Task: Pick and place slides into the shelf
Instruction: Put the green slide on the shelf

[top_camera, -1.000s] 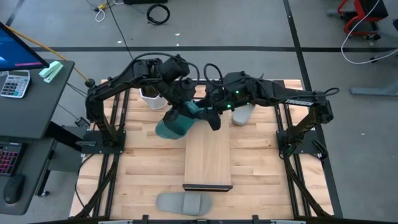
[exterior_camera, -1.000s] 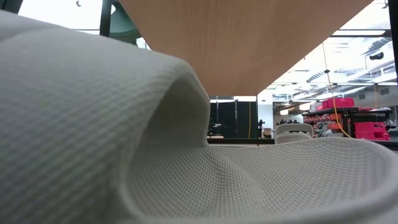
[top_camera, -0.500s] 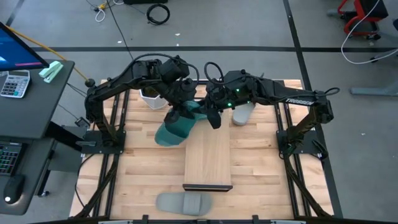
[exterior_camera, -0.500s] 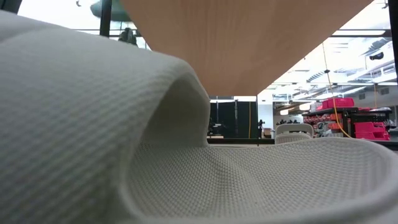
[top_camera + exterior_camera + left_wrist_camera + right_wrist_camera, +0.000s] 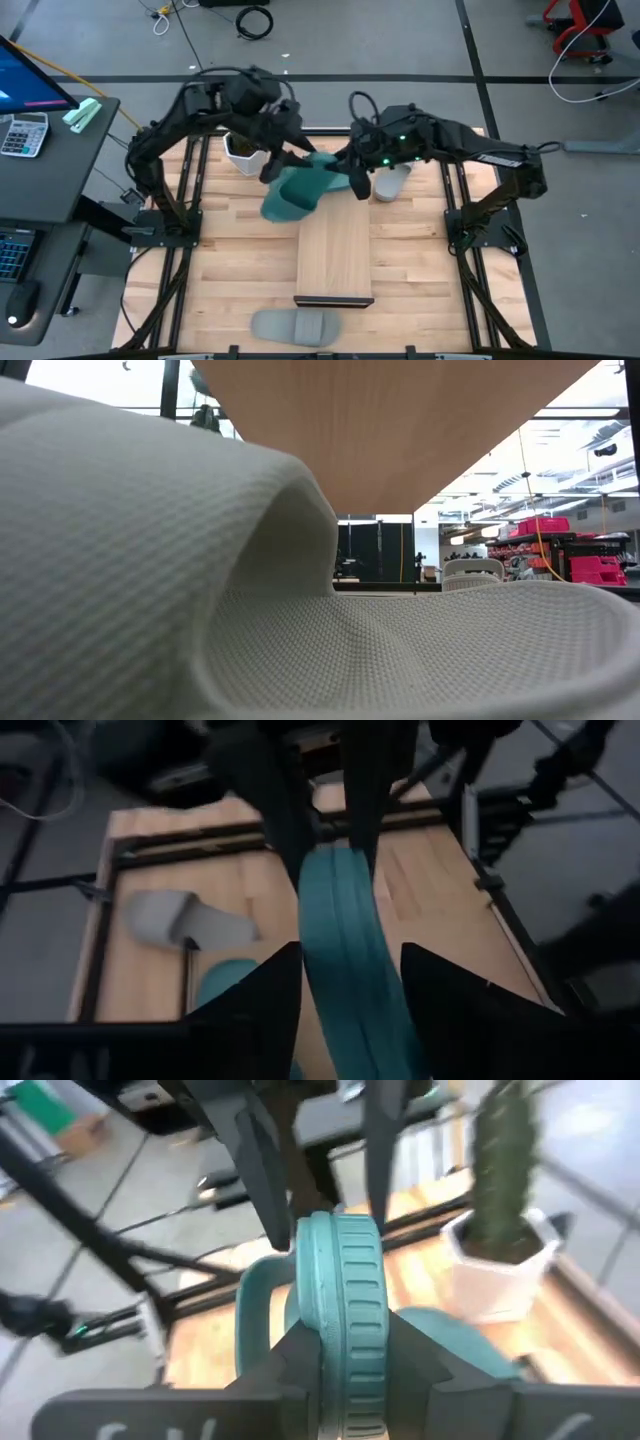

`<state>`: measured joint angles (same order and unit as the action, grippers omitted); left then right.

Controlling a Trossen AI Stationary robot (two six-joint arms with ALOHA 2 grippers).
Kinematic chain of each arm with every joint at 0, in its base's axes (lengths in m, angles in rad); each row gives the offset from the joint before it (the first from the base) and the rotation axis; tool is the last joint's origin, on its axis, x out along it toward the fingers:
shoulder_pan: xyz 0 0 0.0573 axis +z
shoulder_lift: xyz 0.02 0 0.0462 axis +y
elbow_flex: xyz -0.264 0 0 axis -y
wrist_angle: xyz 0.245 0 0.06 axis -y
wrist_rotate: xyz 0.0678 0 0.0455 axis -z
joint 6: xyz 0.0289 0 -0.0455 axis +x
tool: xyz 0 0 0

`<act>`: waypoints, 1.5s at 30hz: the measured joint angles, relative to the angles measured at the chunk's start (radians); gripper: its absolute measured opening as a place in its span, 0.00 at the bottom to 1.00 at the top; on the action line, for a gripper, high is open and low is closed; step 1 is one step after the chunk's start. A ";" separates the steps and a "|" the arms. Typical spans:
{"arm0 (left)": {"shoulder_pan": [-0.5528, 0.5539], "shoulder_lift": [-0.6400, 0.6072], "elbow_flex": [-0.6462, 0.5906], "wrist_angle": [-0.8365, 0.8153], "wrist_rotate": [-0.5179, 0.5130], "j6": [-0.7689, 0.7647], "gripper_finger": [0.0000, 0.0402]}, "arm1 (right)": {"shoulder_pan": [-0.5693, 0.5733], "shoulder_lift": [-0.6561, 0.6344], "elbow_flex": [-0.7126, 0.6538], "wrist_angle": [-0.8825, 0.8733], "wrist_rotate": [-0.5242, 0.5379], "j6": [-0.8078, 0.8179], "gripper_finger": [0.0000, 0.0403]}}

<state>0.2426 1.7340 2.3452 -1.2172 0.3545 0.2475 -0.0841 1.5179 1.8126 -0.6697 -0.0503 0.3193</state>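
A teal slide (image 5: 300, 190) hangs on edge in the air over the far end of the shelf (image 5: 335, 260), the long light board lying down the table's middle. My right gripper (image 5: 350, 178) is shut on the end of the slide toward the table's right. My left gripper (image 5: 350, 955) stands open with a finger on either side of the slide's other end. One grey slide (image 5: 297, 325) lies sole-down on the table at the shelf's near end and fills the low view (image 5: 150, 560). Another grey slide (image 5: 390, 183) lies at the far right. My right gripper pinches the teal slide's sole at one end (image 5: 340, 1315) between its two fingers, one on the strap side and one on the underside. The fingers come from the table's right, slanting a little down. The slide is lifted clear, on edge, its ridged rim toward the wrist camera.
A white pot with a cactus (image 5: 243, 155) stands at the far left of the table, close behind my left arm. Dark frame rails run along the table's left and right sides. A desk with a calculator (image 5: 25, 135) stands off the table's left.
My left gripper has risen and drawn back toward the table's far left. My right gripper has shifted a little toward the right edge with the teal slide, which stays in the air and has moved slightly right and far.
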 joint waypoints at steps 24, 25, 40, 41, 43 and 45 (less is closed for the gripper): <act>-0.113 -0.146 -0.010 -0.216 -0.562 -0.426 0.17 | 0.200 -0.204 -0.002 -0.219 0.733 0.220 0.17; -0.125 -0.146 -0.011 -0.238 -0.593 -0.447 0.16 | 0.226 -0.209 -0.002 -0.238 0.765 0.247 0.17; -0.284 -0.220 -0.248 -0.354 -1.013 -0.775 0.12 | 0.561 -0.225 -0.106 -0.529 1.127 1.048 0.17; -0.289 -0.233 -0.290 -0.354 -1.033 -0.789 0.12 | 0.576 -0.226 -0.136 -0.517 1.137 1.112 0.17; -0.292 -0.258 -0.373 -0.353 -1.061 -0.814 0.11 | 0.601 -0.230 -0.201 -0.470 1.145 1.215 0.17; -0.293 -0.292 -0.453 -0.353 -1.070 -0.843 0.11 | 0.619 -0.237 -0.270 -0.394 1.146 1.299 0.17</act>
<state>-0.0505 1.4423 1.8918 -1.5702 -0.7156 -0.5951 0.5349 1.2812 1.5426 -1.0635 1.0954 1.6188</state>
